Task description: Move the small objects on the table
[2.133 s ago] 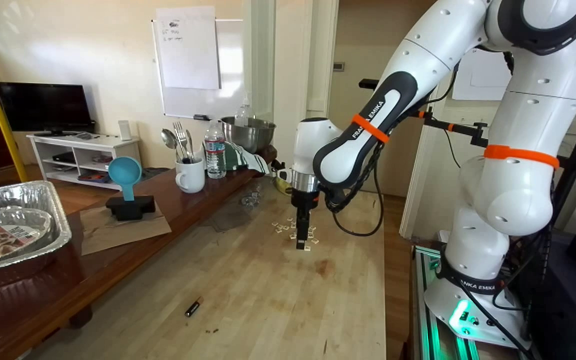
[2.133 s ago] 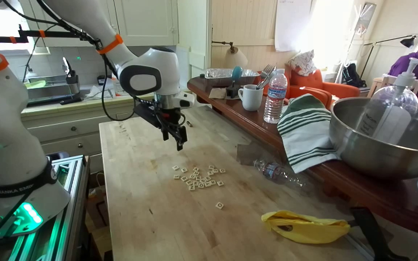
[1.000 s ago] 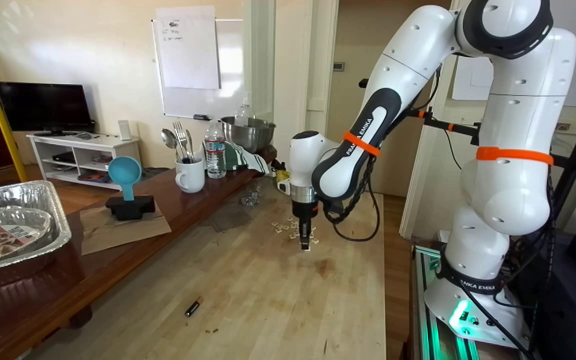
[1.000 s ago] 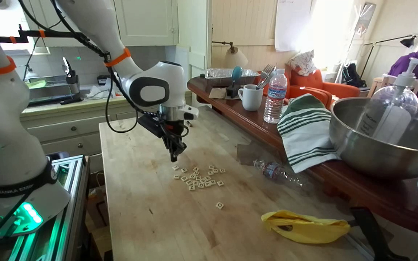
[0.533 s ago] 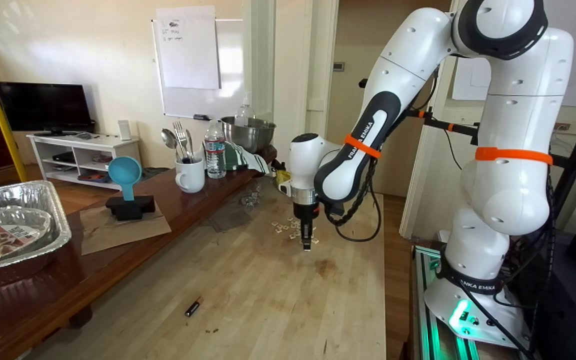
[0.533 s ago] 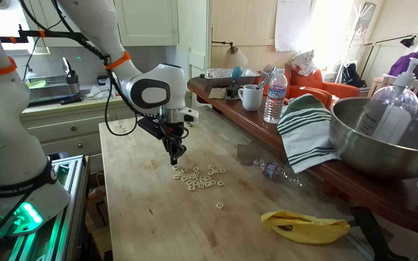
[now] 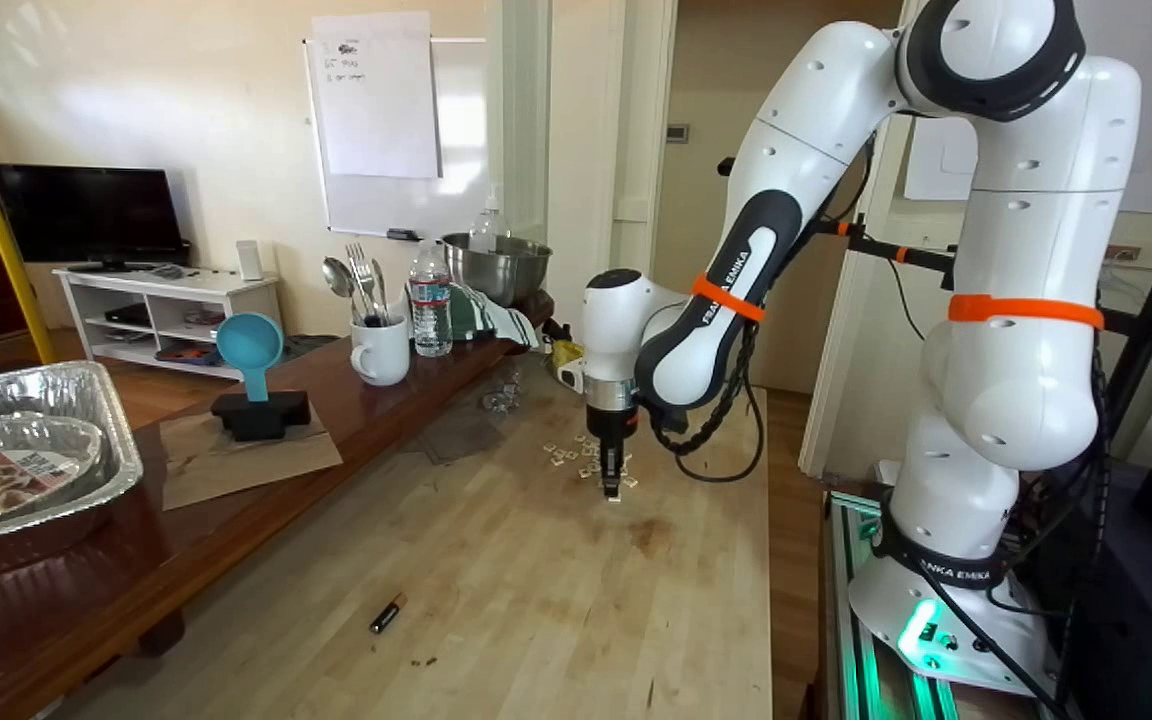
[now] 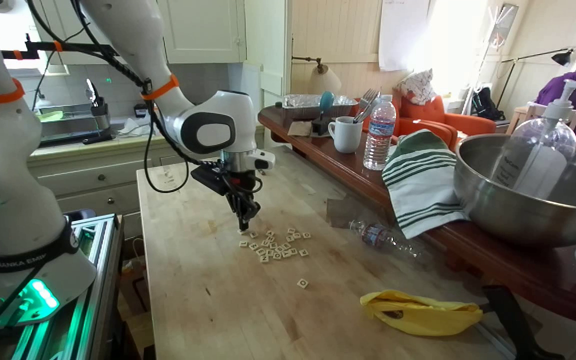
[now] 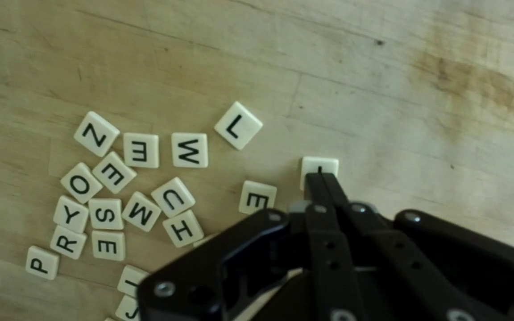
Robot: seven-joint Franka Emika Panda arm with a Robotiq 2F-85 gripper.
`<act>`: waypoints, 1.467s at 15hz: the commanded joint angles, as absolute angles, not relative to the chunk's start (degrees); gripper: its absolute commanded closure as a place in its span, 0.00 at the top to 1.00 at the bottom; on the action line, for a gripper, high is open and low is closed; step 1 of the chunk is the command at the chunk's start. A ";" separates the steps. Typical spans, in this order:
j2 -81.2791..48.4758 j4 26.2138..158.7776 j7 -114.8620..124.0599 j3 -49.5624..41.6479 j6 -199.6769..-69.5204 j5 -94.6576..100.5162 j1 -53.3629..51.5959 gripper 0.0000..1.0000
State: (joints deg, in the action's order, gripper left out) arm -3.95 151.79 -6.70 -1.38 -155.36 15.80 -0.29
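Observation:
Cream letter tiles point(image 8: 277, 255), the small objects, lie loosely grouped on the pale wooden table point(image 8: 208, 310). A single tile point(image 8: 302, 283) sits apart from them. In the wrist view my gripper point(image 9: 322, 175) is shut, its black fingers point(image 9: 314, 191) pressed together with nothing seen between them. The tips overlap a tile marked with a dark stroke point(image 9: 309, 164) and hide its lower part. Whether they touch it I cannot tell. An E tile point(image 9: 258, 197) and an L tile point(image 9: 238, 125) lie to the left. Both exterior views show the gripper pointing down at the group's edge.
A battery point(image 7: 387, 613) lies on the pale table. Along its side runs a raised dark-brown table point(image 7: 336, 410) with a white mug point(image 7: 381, 352) and a water bottle point(image 8: 380, 132). A fallen bottle point(image 8: 383, 237) and a yellow banana-shaped pouch point(image 8: 420, 312) rest on the pale table.
My gripper has come down to the tile at the group's edge, and the wrist has turned. Over the last half second it has shifted only slightly. The tiles look unmoved.

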 commanded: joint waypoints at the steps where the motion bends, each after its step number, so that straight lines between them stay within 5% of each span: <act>1: -7.39 151.68 -5.87 -1.48 -160.95 16.24 -0.08 0.00; 22: -4.71 152.86 -6.44 -0.20 -166.13 15.16 -1.15 0.00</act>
